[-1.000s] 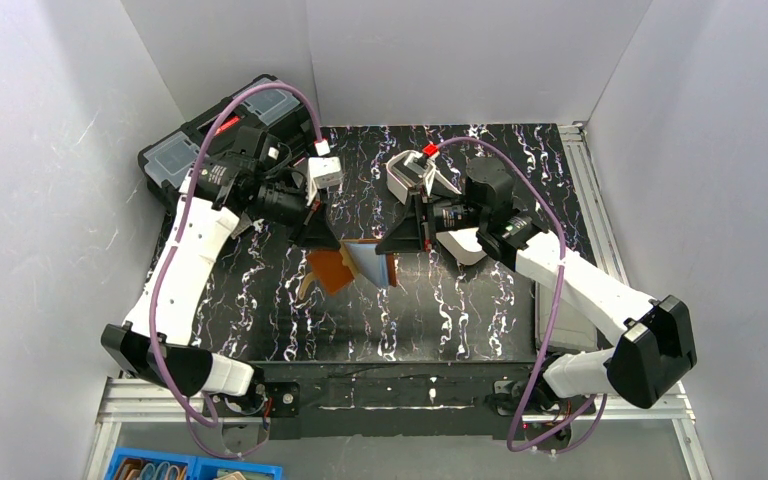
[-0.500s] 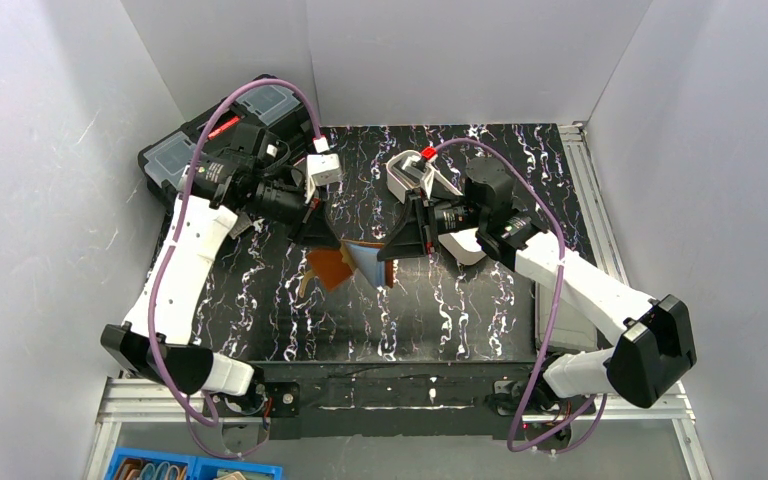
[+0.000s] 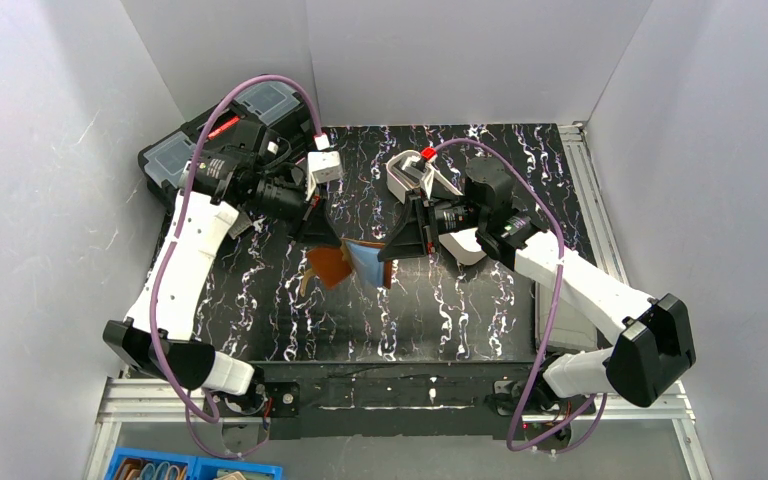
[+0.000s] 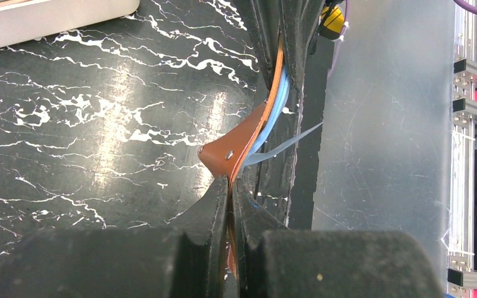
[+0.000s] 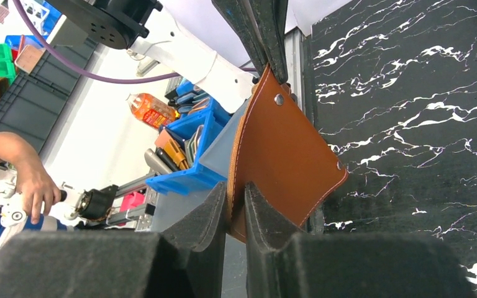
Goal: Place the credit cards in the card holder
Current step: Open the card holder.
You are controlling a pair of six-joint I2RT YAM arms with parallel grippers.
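The card holder [image 3: 345,262] hangs above the middle of the tabletop [image 3: 440,320], stretched between the two arms. The left tool [image 3: 322,238] is closed on the flap at the holder's far-left side. Its wrist view shows the two jaws pinched tight on the brown leather edge [image 4: 248,133], with the blue-grey lining [image 4: 272,118] spreading out beyond them. The right tool [image 3: 392,250] is closed on the opposite flap. In its own view the jaws grip the near edge of the leather panel [image 5: 286,155], and two snap studs show on the panel.

Holding one flap in each tool likely serves to pull the holder apart so that its inner pocket gapes for a card. With both tools occupied, though, neither is free to fetch one.

By count there is one card holder and two tools, both gripping it. One black toolbox [image 3: 200,140] sits at the far left corner. No credit cards can be made out; against the dark marbled tabletop they may be hidden or simply out of sight.
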